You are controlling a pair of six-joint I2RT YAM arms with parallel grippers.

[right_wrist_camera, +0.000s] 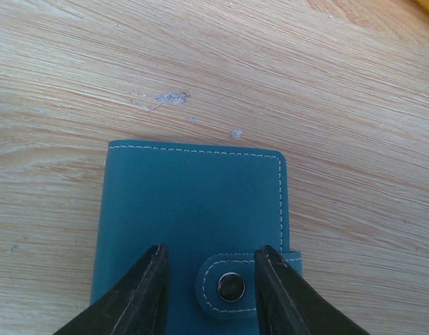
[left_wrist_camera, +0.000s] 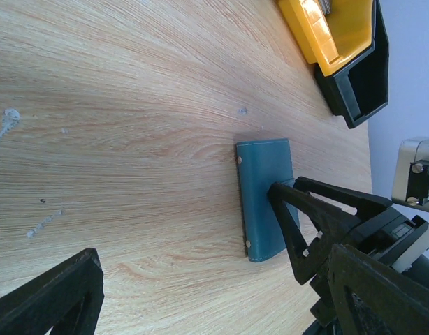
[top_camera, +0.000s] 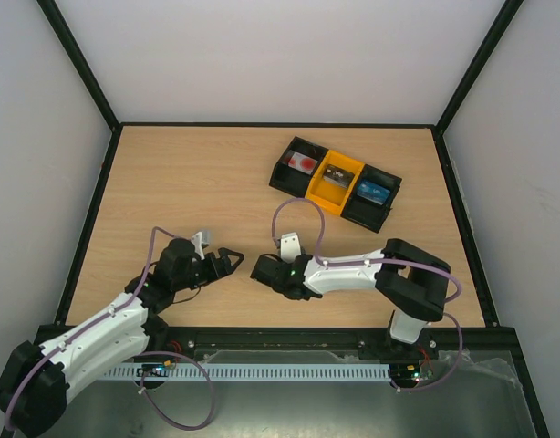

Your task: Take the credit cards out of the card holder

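two arms meet low over the near middle of the table. your right arm stretches leftward from its base, elbow folded back on the right, wrist tipped down so the right gripper points onto the holder. its fingers stand partly apart, one on either side of the snapped tab, squeezing nothing. the holder lies flat and closed on the wood. your left arm runs up from the near left corner, forearm low, and the left gripper is spread wide and empty, aimed at the holder from just beside it. the cards sit well apart in the tray at the far right, one per bin: white, grey, blue.
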